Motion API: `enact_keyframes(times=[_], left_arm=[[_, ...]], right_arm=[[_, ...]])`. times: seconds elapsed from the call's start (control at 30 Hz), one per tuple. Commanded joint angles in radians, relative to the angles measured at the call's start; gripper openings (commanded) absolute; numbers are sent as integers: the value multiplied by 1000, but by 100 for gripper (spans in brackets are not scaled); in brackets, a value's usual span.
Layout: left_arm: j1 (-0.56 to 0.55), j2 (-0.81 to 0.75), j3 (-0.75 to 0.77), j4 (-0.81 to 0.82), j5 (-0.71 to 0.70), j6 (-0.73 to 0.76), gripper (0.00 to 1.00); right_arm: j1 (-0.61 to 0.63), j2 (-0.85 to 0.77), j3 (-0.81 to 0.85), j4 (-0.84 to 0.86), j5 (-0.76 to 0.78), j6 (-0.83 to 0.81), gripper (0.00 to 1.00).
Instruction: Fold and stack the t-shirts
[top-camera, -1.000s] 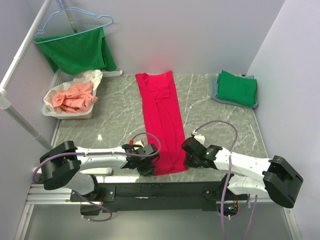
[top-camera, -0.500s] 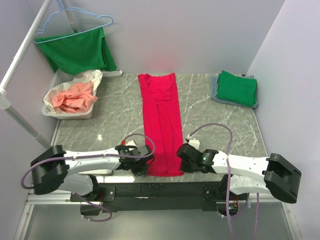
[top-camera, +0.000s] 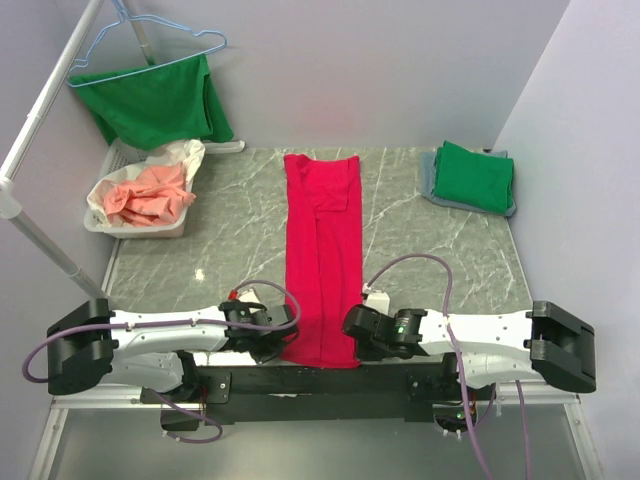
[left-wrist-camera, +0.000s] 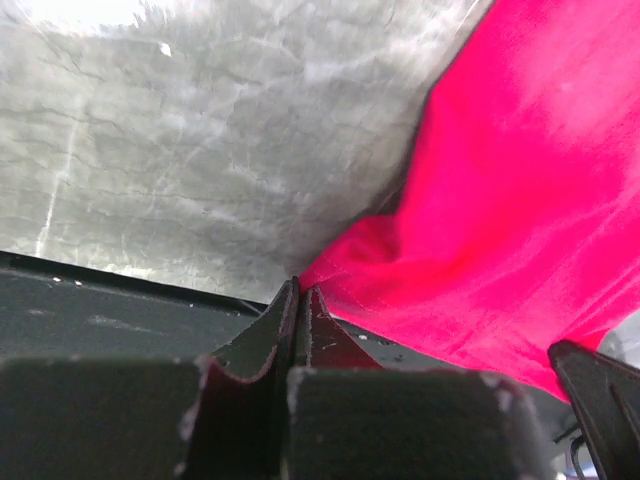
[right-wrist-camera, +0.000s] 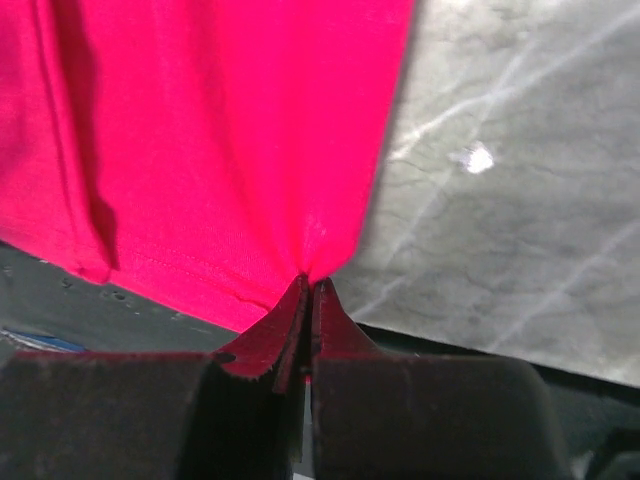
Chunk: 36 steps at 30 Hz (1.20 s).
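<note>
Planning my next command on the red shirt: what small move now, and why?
Probably raise both grippers together a little, starting to carry the hem toward the collar. The left gripper and right gripper each pinch a near corner of the red t-shirt, which lies as a long strip, not yet folded crosswise.

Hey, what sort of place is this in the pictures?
Probably a robot lab booth for laundry folding: two arms bolted at a marble-look table, a red t-shirt laid out on it, a hung-up green t-shirt, and a clothes basket.
</note>
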Motion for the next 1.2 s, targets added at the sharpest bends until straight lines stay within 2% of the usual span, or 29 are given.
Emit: enact_keyframes(times=[0.0, 0.27, 0.43, 0.6, 0.93, 1.17], left_arm=[[-9, -30, 83, -95, -124, -53, 1], [-9, 34, 282, -190, -339, -17, 1], [-9, 136, 411, -292, -434, -35, 1], [40, 194, 483, -309, -512, 0, 1], [298, 355, 610, -71, -571, 344, 1], [405, 530, 774, 27, -531, 536, 1]], right_arm=[[11, -4, 66, -149, 80, 29, 0], [-33, 9, 200, -237, 238, -4, 0], [-154, -5, 233, -205, 281, -89, 0], [-290, 4, 276, -113, 296, -236, 0], [-504, 216, 423, 39, 270, -409, 0], [-598, 413, 581, 78, 232, -467, 0]])
